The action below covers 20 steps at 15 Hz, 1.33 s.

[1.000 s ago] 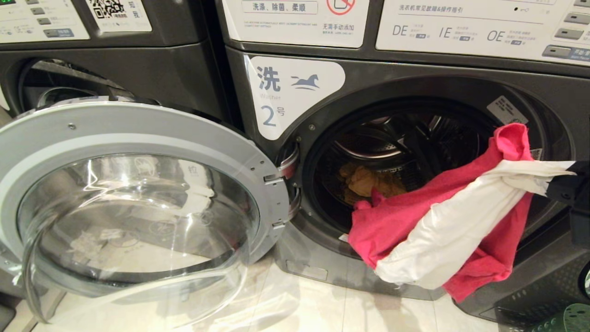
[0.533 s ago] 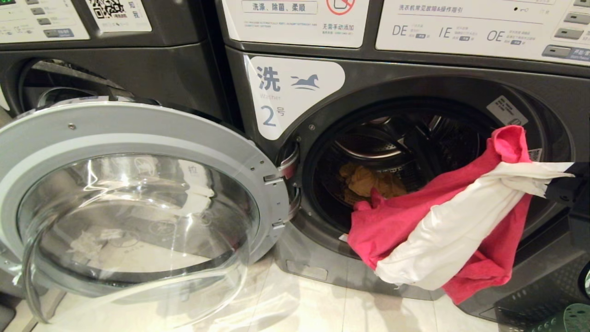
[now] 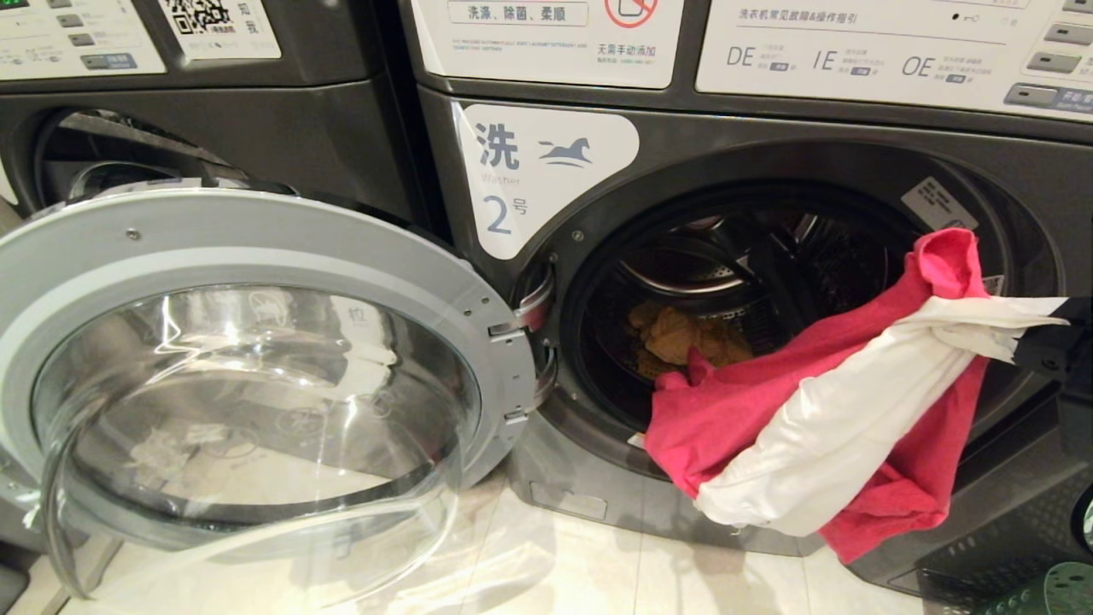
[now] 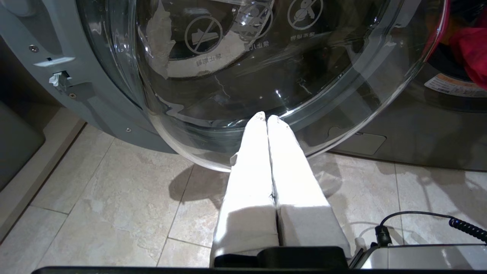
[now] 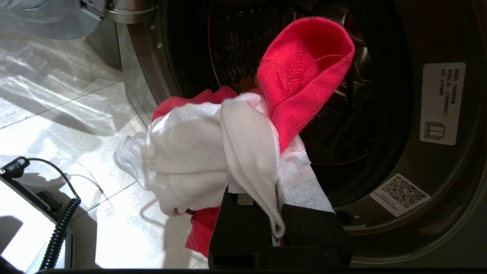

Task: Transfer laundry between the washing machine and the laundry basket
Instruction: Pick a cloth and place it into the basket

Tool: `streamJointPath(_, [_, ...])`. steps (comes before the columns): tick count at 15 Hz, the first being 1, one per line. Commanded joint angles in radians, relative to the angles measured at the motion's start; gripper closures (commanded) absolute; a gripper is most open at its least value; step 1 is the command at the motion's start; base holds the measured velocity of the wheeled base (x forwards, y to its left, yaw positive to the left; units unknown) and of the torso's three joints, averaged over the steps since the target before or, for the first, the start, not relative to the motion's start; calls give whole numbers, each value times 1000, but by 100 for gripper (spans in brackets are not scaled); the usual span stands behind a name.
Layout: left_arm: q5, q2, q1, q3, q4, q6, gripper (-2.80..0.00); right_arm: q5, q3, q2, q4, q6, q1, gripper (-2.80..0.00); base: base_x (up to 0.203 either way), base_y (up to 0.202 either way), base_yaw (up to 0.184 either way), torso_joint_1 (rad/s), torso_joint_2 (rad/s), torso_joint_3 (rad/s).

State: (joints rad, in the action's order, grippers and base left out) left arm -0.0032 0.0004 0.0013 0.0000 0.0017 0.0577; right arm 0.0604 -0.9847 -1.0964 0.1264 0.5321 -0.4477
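The washing machine (image 3: 546,179) marked 2 stands with its round door (image 3: 256,248) swung wide open to the left. My right gripper (image 3: 1043,340) is at the right edge of the drum mouth, shut on the laundry. A white garment (image 3: 845,427) and a red-pink garment (image 3: 751,401) hang from it over the drum's lip. In the right wrist view the cloth covers the right gripper (image 5: 272,182); white garment (image 5: 190,152), red-pink garment (image 5: 304,68). A mustard garment (image 3: 683,337) lies inside the drum. Only a corner of the green laundry basket (image 3: 1059,591) shows, bottom right. My left gripper (image 4: 266,116) is shut and empty, low before the door glass.
A second like machine (image 3: 213,111) stands to the left, behind the open door. The door's glass bowl (image 4: 247,64) bulges out over the pale tiled floor (image 3: 555,564). A coiled black cable (image 5: 57,232) lies on my base.
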Motion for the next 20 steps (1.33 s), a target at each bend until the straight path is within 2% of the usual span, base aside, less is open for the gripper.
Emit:
streamJointPath(1, [0, 0, 0, 0, 0, 1, 0, -1, 0, -2, 1, 3, 0, 0, 0, 0, 0, 0, 0, 0])
streamJointPath(20, [0, 0, 0, 0, 0, 1, 0, -1, -2, -3, -1, 3, 0, 0, 0, 0, 0, 0, 0, 0])
